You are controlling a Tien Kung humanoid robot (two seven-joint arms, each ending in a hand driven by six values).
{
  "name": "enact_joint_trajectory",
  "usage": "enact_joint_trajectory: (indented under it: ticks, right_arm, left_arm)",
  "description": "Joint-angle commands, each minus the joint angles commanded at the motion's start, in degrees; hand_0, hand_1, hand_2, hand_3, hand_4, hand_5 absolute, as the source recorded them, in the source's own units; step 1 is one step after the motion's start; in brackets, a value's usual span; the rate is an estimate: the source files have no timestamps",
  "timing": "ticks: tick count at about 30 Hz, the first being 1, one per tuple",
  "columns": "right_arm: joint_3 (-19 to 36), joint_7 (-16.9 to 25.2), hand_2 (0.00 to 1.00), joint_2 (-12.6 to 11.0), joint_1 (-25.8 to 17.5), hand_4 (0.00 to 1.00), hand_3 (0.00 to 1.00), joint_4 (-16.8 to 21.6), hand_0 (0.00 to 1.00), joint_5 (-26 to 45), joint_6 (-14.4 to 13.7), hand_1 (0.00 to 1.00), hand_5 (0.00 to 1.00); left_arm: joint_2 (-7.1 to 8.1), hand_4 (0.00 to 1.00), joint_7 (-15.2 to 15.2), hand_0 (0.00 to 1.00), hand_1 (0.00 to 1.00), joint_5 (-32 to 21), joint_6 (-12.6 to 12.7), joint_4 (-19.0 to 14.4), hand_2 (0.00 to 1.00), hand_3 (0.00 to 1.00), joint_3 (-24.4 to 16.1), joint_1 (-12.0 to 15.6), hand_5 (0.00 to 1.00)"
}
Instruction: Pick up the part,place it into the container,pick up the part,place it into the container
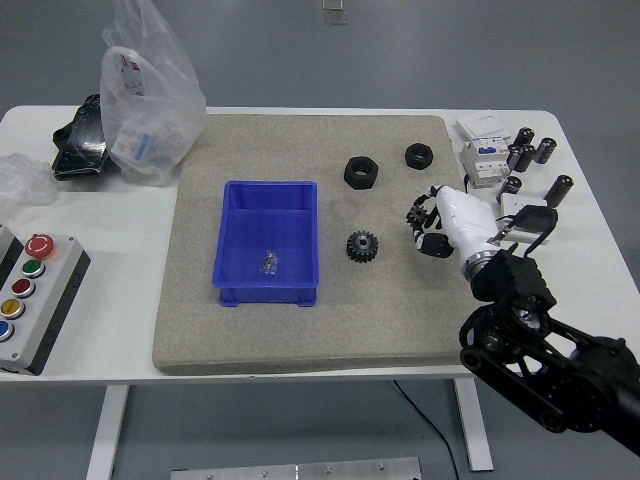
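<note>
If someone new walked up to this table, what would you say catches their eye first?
Most likely the bright blue container on the left half of the grey mat, with one small metal part lying inside it. Next, the robot's white right hand reaching in from the right, fingers curled, just right of a black gear, with two black nuts beyond. At the far left a crumpled plastic bag stands tall.

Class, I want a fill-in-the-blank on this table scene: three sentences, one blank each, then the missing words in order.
1. The container on the grey mat is coloured ____.
2. The gear lies between the container and the robot's ____ hand.
3. The number of black hex nuts on the mat is ____.

Missing words: blue; right; two
</note>
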Motion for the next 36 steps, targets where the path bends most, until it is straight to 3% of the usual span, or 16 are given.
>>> enact_joint_trajectory:
  ticks: [2,5,10,14,15,16,20,21,26,27,36]
  right_arm:
    - [-1.25,0.0,0.409,0.71,1.34,0.544,0.58,-0.06,0.212,1.54,-1.78,0.47,0.002]
    - [-4.8,0.69,0.409,2.09,4.87,0.544,0.58,-0.18,0.212,6.33,-7.01,0.47,0.002]
    - [-11.32,8.1,0.432,3.21,10.37,0.514,0.598,-0.25,0.236,16.92,-15.51,0.474,0.002]
    - [-16.04,13.63,0.432,3.78,12.55,0.514,0.598,-0.66,0.236,24.62,-15.51,0.474,0.002]
    - [-17.26,14.85,0.519,3.93,12.89,0.504,0.622,-0.81,0.318,26.4,-15.24,0.531,0.002]
    - [-18.02,15.23,0.519,4.04,13.13,0.504,0.622,-0.93,0.318,27.9,-14.4,0.531,0.002]
    - [-19.06,12.88,0.519,4.32,13.67,0.504,0.622,-1.04,0.318,29.0,-10.22,0.531,0.002]
    - [-19.14,11.93,0.607,4.37,13.78,0.499,0.67,-1.02,0.405,28.26,-9.02,0.615,0.002]
    - [-19.24,8.59,0.607,4.52,14.13,0.499,0.67,-0.84,0.405,24.6,-5.56,0.615,0.002]
    - [-19.27,8.22,0.715,4.53,14.18,0.599,0.722,-0.82,0.471,24.18,-5.29,0.682,0.142]
    - [-19.63,7.73,0.728,4.55,14.34,0.619,0.734,-0.92,0.456,23.98,-4.51,0.683,0.139]
  left_arm:
    - [-0.01,0.703,0.03,0.622,0.538,0.0,-0.03,0.0,0.536,0.616,0.04,-0.06,0.355]
    - [-0.03,0.703,0.12,0.622,0.538,-0.06,-0.08,0.0,0.536,0.616,0.16,-0.19,0.355]
    - [-0.05,0.703,0.4,0.622,0.538,0.05,-0.05,0.0,0.536,0.616,0.05,-0.2,0.356]
    - [-0.03,0.703,0.5,0.622,0.538,0.05,-0.04,0.0,0.536,0.616,0.03,-0.26,0.356]
    - [-0.01,0.704,0.49,0.622,0.538,0.03,-0.04,0.0,0.536,0.616,0.07,-0.3,0.36]
    - [0.0,0.704,0.47,0.622,0.538,0.01,-0.05,0.0,0.536,0.616,0.11,-0.34,0.36]
    - [0.03,0.704,0.42,0.622,0.538,-0.01,-0.07,0.0,0.536,0.616,0.18,-0.47,0.36]
    - [0.04,0.704,0.42,0.622,0.538,0.02,-0.06,0.0,0.535,0.616,0.17,-0.5,0.359]
    - [0.02,0.704,0.44,0.622,0.538,0.09,-0.06,0.0,0.535,0.616,0.19,-0.56,0.359]
    - [0.02,0.704,0.44,0.622,0.538,0.07,-0.06,0.0,0.536,0.616,0.2,-0.57,0.359]
    - [0.07,0.704,0.42,0.622,0.539,0.11,-0.07,0.0,0.536,0.617,0.24,-0.63,0.36]
